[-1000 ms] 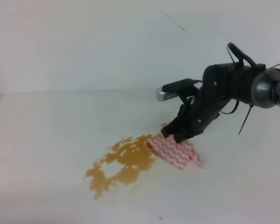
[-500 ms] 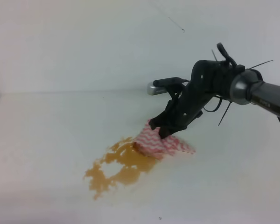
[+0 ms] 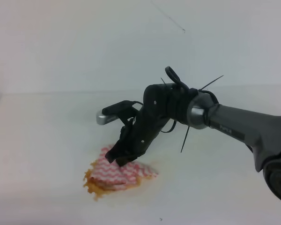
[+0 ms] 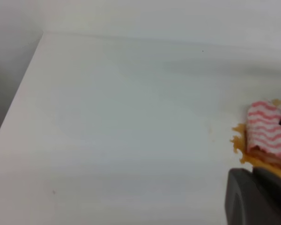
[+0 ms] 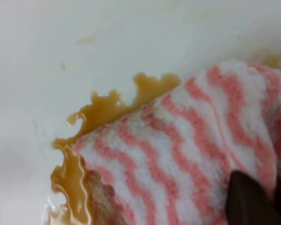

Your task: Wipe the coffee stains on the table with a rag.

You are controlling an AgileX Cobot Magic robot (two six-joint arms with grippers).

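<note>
Rag [image 3: 119,174] lies pressed under right gripper [image 3: 121,159], covering coffee stains [image 3: 94,185].

rag [image 5: 187,154]: fluffy cloth | table [image 3: 47,140]: smooth white | coffee stains [image 5: 75,178]: glossy wet

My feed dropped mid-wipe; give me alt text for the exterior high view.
The right gripper is shut on the rag, pressing it flat onto the coffee stains on the table. The striped cloth covers most of the spill; an amber fringe shows along its left and front edges.
</note>
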